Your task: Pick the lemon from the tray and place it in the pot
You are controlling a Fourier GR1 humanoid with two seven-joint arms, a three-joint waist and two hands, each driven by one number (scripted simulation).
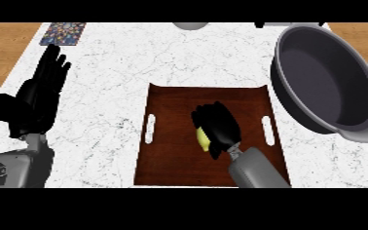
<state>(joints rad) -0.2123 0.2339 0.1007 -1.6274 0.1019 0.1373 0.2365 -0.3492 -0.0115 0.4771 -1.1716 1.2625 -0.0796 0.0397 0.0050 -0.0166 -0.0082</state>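
I'm getting flat, bright light here, counter (115, 78) glowing pale, with the pot (320, 83) at 3 o'clock shaded inside.

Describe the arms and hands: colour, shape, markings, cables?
The left forearm and right forearm are plain grey, blocky shells. The left hand and right hand are black, with slim fingers and a thumb. A pale wrist link shows on the right. No cables, sleeves or markings visible.

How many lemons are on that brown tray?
1. The lemon lies near the middle of the tray, mostly covered by the right hand curled round it; that hand could hide another.
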